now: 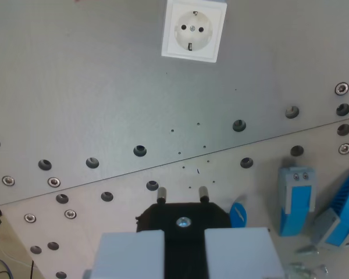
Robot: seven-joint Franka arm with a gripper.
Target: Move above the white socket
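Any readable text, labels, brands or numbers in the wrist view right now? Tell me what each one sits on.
None readable.
White socket: no visible marking.
Black plug between the gripper pads: no text, only a screw head.
Blue modules at the wrist view's right: no legible label.
Metal plate: only holes and screws.

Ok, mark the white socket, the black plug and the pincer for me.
white socket [193, 29]: wrist view, round recessed face.
black plug [184, 220]: wrist view, body by its centre screw.
pincer [184, 256]: wrist view, gap between the grey fingers, which grip the plug.
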